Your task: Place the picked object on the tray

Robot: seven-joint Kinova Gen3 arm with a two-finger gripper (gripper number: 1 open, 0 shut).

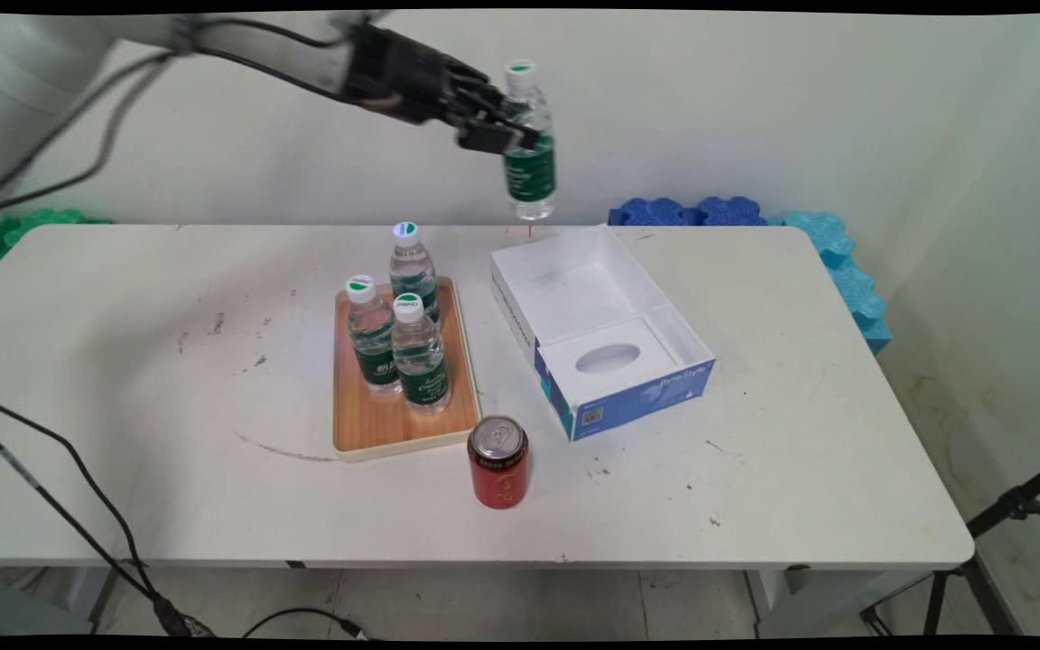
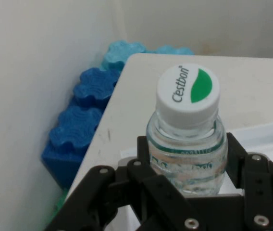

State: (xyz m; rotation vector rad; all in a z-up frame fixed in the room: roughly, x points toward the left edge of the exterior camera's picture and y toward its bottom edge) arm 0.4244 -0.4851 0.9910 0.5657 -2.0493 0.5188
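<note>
Red can (image 1: 499, 461) nearest, then wooden tray (image 1: 398, 424) with three green-label bottles (image 1: 396, 334), open white-blue box (image 1: 598, 327) right. Gripper (image 1: 504, 129) high above the box's far end, jaws clamped on a held bottle (image 1: 529, 149), cap reads "Cestbon" (image 2: 188, 91).

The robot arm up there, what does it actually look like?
A smooth white arm ends in a black gripper made of jointed metal bars with small silver screws. Thin black cables hang loosely from the arm.
</note>
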